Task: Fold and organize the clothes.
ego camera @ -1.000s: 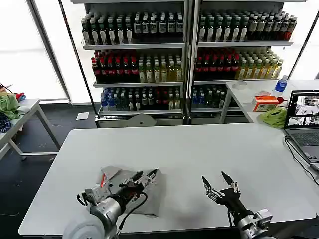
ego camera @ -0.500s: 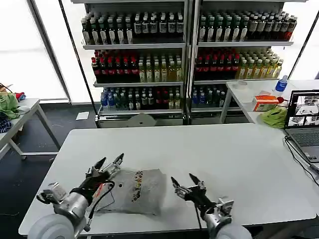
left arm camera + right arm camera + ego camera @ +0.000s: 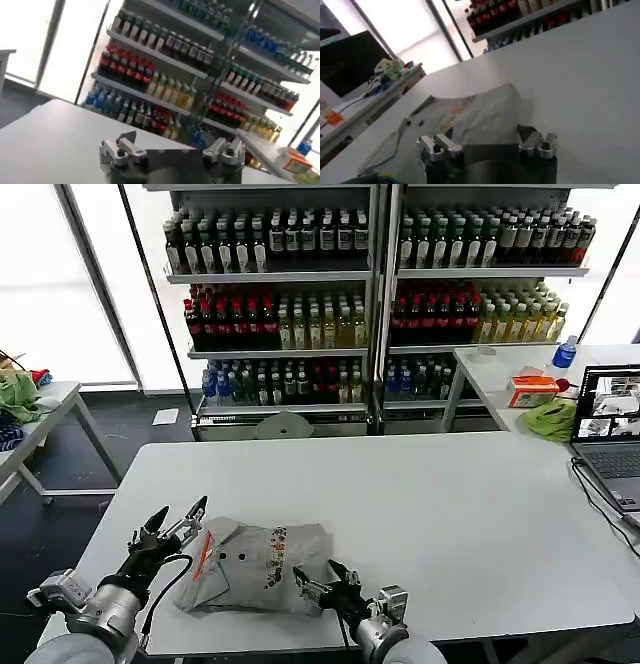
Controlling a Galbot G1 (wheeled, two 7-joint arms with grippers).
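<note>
Lying near the front-left of the white table (image 3: 420,484): a folded light grey collared shirt (image 3: 262,567) with red-orange marks by the collar and a multicoloured print in the middle, flatter and more spread than half a second ago. Pulled back toward the table's left edge since then: the left gripper (image 3: 172,522), raised just off the shirt's left side, fingers spread wide, holding nothing. Drawn in leftward and closer to the front edge: the right gripper (image 3: 322,579), now at the shirt's front-right corner, fingers parted, the shirt's edge between them. Unchanged behind: shelves of bottled drinks (image 3: 370,294). On the side table at right: a laptop (image 3: 608,429).
</note>
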